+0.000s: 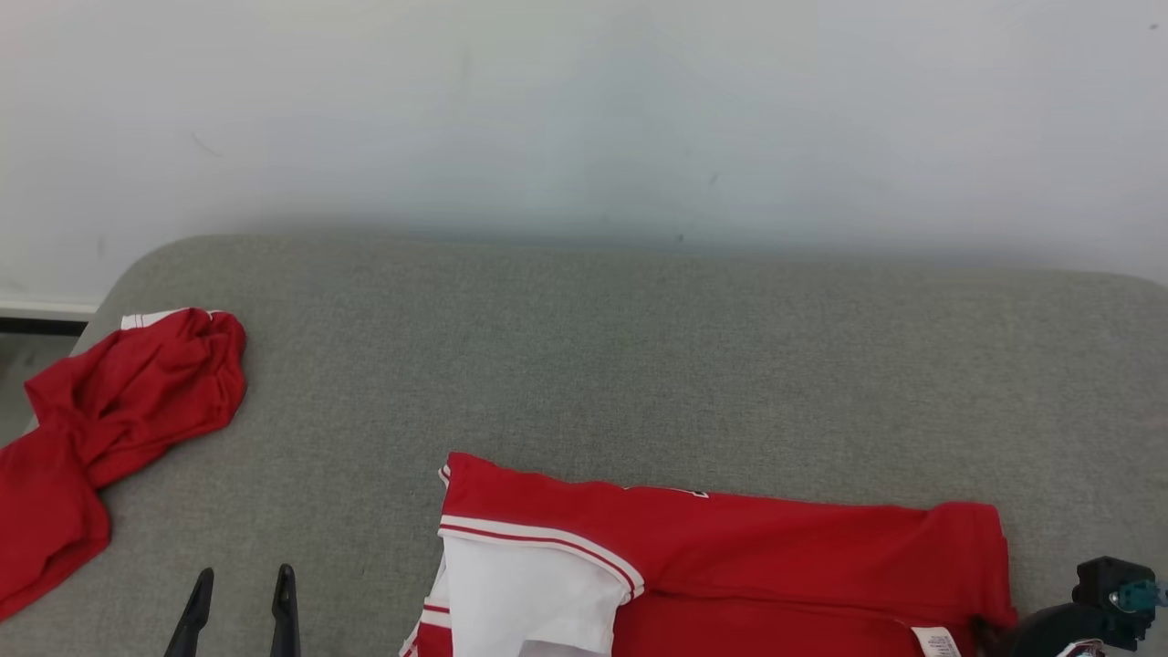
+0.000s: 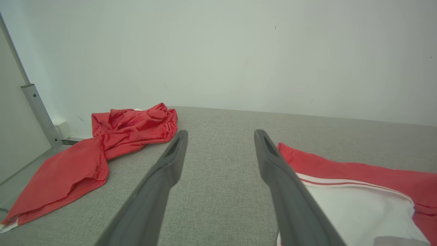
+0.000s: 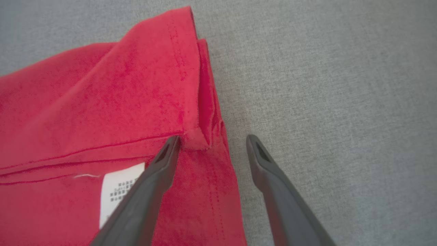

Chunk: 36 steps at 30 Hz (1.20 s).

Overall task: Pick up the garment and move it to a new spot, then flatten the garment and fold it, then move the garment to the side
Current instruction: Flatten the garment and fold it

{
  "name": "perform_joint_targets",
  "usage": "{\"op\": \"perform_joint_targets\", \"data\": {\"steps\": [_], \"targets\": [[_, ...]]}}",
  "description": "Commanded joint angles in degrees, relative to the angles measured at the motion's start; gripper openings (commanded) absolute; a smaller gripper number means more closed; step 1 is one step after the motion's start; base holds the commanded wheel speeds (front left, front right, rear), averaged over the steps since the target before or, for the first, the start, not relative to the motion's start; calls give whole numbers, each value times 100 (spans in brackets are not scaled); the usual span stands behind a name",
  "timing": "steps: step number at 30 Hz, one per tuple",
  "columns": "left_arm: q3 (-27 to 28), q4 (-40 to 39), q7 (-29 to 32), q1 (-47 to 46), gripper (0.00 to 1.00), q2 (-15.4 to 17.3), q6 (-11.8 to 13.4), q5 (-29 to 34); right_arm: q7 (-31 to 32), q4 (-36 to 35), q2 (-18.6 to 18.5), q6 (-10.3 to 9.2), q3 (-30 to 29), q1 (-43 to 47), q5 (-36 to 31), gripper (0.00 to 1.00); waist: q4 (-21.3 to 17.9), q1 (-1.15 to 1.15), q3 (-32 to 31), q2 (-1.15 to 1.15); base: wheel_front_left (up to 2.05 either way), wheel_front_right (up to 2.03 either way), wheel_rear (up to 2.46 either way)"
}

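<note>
**Open gripper straddles the garment's edge**

The right gripper (image 3: 213, 137) has its two dark fingers (image 3: 150, 191) spread wide above the red garment (image 3: 119, 102). The finger on the view's left lies over the red cloth, partly covering a white label (image 3: 121, 186). The other finger lies over the bare grey fabric surface (image 3: 324, 85). The garment's folded, stitched edge runs between them. Whether either fingertip touches the cloth is unclear.

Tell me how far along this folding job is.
Done so far, apparently: the red-and-white garment lies flattened on the grey surface, one layer already folded over. In hand: nothing gripped; the right gripper hangs open over its hemmed edge, the left gripper open over bare surface. Left: likely more folding, then moving it aside. A crumpled red garment lies at the surface's left end.
</note>
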Motion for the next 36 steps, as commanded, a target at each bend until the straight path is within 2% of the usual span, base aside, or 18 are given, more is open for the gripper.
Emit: {"op": "perform_joint_targets", "data": {"steps": [1, 8, 9, 10, 11, 12, 16, 23, 30, 33, 36], "targets": [[-4, 4, 8, -56, 100, 13, 0, 32, 12, 27, 6, 3, -27, -38, -51, 100, 56, 0, 71, 0, 0, 0, 0], [-73, -45, 63, -154, 100, 59, 19, 33, -139, 809, 19, 3, -55, -307, 26, 100, 167, 0, 241, 0, 0, 0, 0], [-69, -53, 61, -156, 100, 67, 28, 25, -165, 901, 23, 3, -18, -348, 90, 93, 170, 0, 247, 0, 0, 0, 0], [-65, -63, 65, -153, 100, 72, 34, 14, -204, 963, 27, 3, 25, -384, 130, 46, 170, 0, 252, 0, 0, 0, 0], [-63, -69, 69, -147, 100, 75, 42, 5, -233, 1005, 31, 3, 57, -397, 163, 6, 168, 0, 250, 0, 0, 0, 0], [-59, -72, 82, -135, 100, 82, 42, -1, -268, 1040, 36, 6, 93, -409, 189, 0, 165, 0, 238, 0, 0, 0, 0], [-39, -96, 119, -29, 100, 108, 97, -14, -425, 1001, 16, 8, -43, -417, 230, 0, 110, 0, 156, 0, 0, 0, 0], [2, -200, 172, 128, 100, 106, 166, -86, -549, 388, -36, -6, -931, -403, 67, 0, -122, 0, 46, 0, 0, 0, 0], [-12, -228, 174, 183, 100, 83, 197, -158, -399, -435, -391, -5, -1714, -288, -157, 0, -387, 0, 32, 0, 0, 0, 0], [2, -228, 158, 207, 100, 84, 209, -199, -303, -779, -521, -4, -1722, -234, -172, 0, -483, 0, 27, 0, 0, 0, 0], [5, -214, 147, 197, 100, 86, 219, -223, -137, -1131, -471, -4, -1365, -163, 11, 0, -550, 0, 15, 0, 0, 0, 0]]}}
